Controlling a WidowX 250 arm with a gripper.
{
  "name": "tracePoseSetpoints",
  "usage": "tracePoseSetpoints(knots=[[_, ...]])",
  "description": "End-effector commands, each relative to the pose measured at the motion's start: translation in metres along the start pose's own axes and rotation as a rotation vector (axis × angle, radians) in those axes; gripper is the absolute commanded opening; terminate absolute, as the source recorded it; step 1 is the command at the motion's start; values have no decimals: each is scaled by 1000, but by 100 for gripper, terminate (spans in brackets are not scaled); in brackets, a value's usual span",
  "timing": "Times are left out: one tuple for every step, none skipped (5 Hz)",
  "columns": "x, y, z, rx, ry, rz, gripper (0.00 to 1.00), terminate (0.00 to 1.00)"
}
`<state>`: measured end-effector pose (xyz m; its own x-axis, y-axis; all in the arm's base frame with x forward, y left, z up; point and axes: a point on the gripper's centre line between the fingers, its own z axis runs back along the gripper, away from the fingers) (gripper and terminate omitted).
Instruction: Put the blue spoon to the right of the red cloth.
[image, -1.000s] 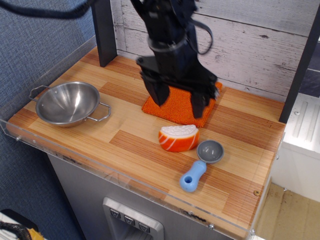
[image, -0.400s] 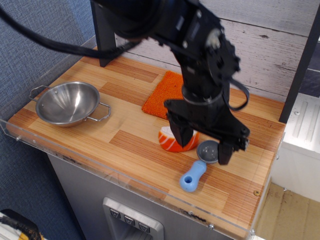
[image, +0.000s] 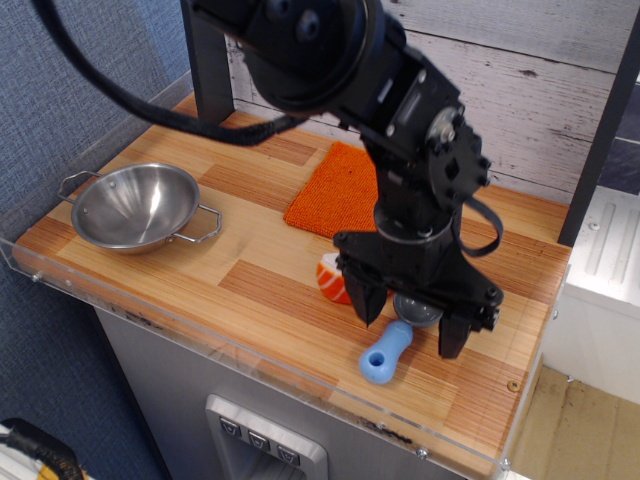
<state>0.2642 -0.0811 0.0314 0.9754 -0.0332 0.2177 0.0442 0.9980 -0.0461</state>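
Note:
The blue spoon (image: 385, 353) lies near the table's front right, its light-blue handle pointing to the front and its grey bowl partly under the arm. My gripper (image: 412, 326) is open and hangs over the spoon, one finger on each side of it, not holding it. The red cloth (image: 336, 190) lies flat at the back middle, its right part hidden by the arm.
An orange-and-white sushi toy (image: 333, 282) sits just left of the gripper, mostly hidden by it. A steel bowl (image: 136, 206) stands at the left. A dark post (image: 208, 60) stands at the back left. The table's front edge (image: 300, 375) has a clear plastic lip.
My gripper has moved from above the red cloth forward and to the right, and has come down over the blue spoon. The spoon, sushi toy and bowl have not moved.

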Motion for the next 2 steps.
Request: tracePoseSetpoints(knots=[[-5, 10, -11, 12, 23, 31, 100, 0], [-8, 13, -16, 29, -15, 22, 100, 0]])
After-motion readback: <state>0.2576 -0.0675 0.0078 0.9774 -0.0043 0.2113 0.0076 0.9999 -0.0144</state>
